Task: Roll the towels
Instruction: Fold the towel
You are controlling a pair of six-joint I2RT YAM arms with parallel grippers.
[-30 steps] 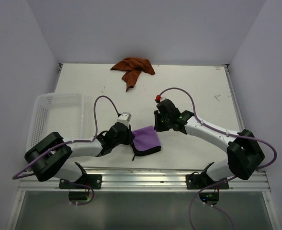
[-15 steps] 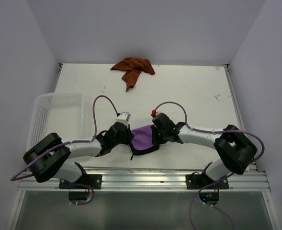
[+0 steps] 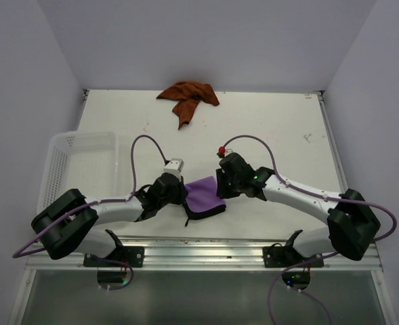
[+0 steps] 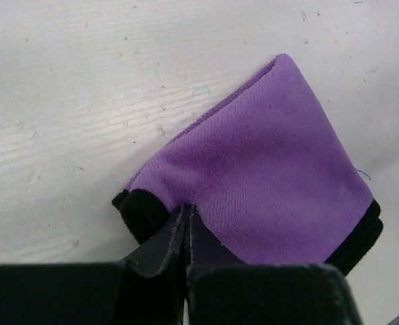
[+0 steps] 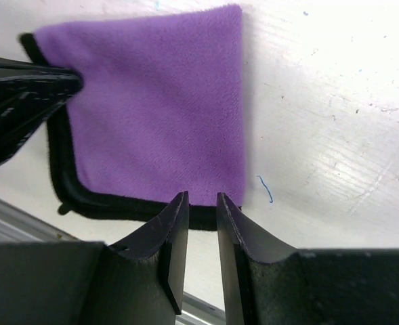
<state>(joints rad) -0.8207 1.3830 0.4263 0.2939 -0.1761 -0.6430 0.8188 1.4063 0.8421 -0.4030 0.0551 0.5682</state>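
Beside the purple towel (image 3: 202,193), the right gripper (image 5: 201,198) has drawn back.

The white table (image 3: 287,128) bears a purple towel (image 3: 202,195), an orange towel (image 3: 187,97) and a white basket (image 3: 84,137).

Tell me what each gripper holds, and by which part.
The left gripper pinches the purple towel at its edge, near a black-trimmed corner. The right gripper, jaws slightly apart at another edge of the towel, holds nothing.
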